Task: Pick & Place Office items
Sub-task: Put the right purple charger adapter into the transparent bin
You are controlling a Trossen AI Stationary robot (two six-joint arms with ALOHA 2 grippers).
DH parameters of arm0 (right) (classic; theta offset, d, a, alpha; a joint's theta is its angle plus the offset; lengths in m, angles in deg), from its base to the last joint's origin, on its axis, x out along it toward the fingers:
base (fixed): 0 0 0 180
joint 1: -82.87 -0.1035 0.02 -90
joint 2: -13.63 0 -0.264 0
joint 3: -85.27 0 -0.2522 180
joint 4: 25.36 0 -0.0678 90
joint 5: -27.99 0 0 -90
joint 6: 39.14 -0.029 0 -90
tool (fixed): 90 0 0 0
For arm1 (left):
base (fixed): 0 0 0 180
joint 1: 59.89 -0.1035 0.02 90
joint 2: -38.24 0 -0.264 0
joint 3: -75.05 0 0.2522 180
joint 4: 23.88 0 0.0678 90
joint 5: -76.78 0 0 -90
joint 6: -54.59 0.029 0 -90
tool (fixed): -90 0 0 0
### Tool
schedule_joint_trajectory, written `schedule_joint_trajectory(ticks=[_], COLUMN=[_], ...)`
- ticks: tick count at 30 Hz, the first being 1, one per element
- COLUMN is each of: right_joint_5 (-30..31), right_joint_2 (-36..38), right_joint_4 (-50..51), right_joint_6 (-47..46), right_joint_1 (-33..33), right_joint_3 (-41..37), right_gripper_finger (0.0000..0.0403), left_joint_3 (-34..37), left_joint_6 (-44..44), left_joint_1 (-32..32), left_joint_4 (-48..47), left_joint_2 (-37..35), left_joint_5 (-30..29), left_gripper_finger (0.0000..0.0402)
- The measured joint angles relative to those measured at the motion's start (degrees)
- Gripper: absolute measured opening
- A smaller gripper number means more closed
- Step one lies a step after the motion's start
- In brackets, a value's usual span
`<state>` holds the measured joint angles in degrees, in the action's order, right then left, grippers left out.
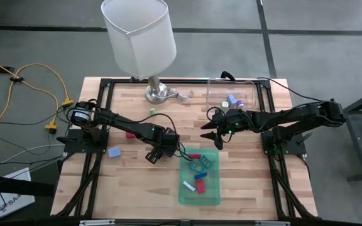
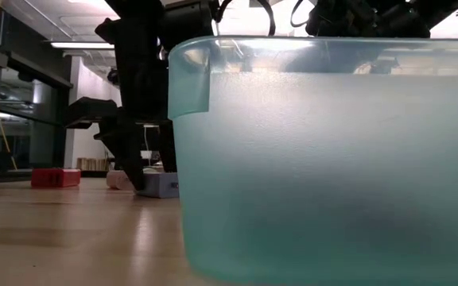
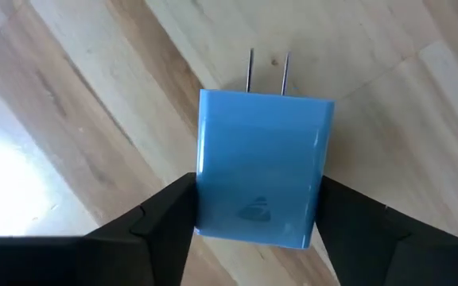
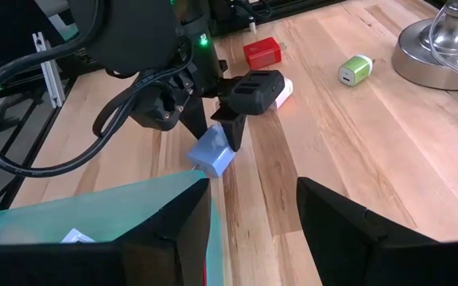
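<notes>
A blue plug block (image 3: 261,151) with two metal prongs lies flat on the wooden table, just left of the green tray (image 1: 210,194). My left gripper (image 1: 154,154) stands over it, pointing steeply down, with its fingers closed against the block's sides; the right wrist view shows the block (image 4: 213,155) under those fingers. My right gripper (image 4: 253,230) hangs open above the tray's far edge (image 1: 209,135) with nothing between its fingers. Several small coloured items lie in the tray. Loose on the table are a red block (image 1: 129,134), another blue block (image 1: 114,151) and a green piece (image 1: 152,111). My left gripper pinches the blue plug block by its two long sides (image 3: 209,199), at the end away from the prongs, one finger (image 3: 161,218) on each side. The fingers come from above, slanting down. The block lies flat on the table, prongs pointing away from the gripper.
A lamp (image 1: 140,44) stands at the table's far edge, with a clear container (image 1: 247,94) holding a few items to its right. A pink-and-white piece (image 4: 283,89) lies just beyond my left gripper. Bare wood lies near the front left.
</notes>
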<state>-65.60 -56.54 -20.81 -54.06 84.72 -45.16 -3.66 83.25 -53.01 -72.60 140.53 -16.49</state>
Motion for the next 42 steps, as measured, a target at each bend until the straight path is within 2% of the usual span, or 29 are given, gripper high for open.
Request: schedule_joint_trajectory(ticks=[3,15,25,32,36,42], right_joint_5=[0.0,0.0,0.3,0.5,0.7,0.9], right_joint_2=[0.0,0.0,0.0,0.0,0.0,0.0], right_joint_4=[0.0,0.0,0.0,-0.2,-0.6,-2.5], right_joint_6=[0.0,0.0,-0.5,-0.5,-0.5,-2.8], right_joint_1=[0.0,0.0,0.0,0.0,0.0,0.0], right_joint_3=[0.0,0.0,0.0,0.0,0.0,0.0], right_gripper_finger=[0.0174,0.0174,0.0174,0.0174,0.0174,0.0174], left_joint_3=[0.0,0.0,-0.1,-0.1,-0.1,-0.2], left_joint_6=[-0.4,-0.7,-2.2,-4.2,-5.7,-4.8], left_joint_1=[0.0,0.0,0.0,-0.1,-0.4,0.0], left_joint_4=[0.1,-0.8,-2.1,-1.6,1.8,7.4], left_joint_2=[0.0,-0.2,-1.6,-8.9,-13.6,-16.4], left_joint_5=[-0.3,-0.9,-15.3,-18.1,-19.4,-30.0], left_gripper_finger=[0.0202,0.0217,0.0213,0.0213,0.0213,0.0213])
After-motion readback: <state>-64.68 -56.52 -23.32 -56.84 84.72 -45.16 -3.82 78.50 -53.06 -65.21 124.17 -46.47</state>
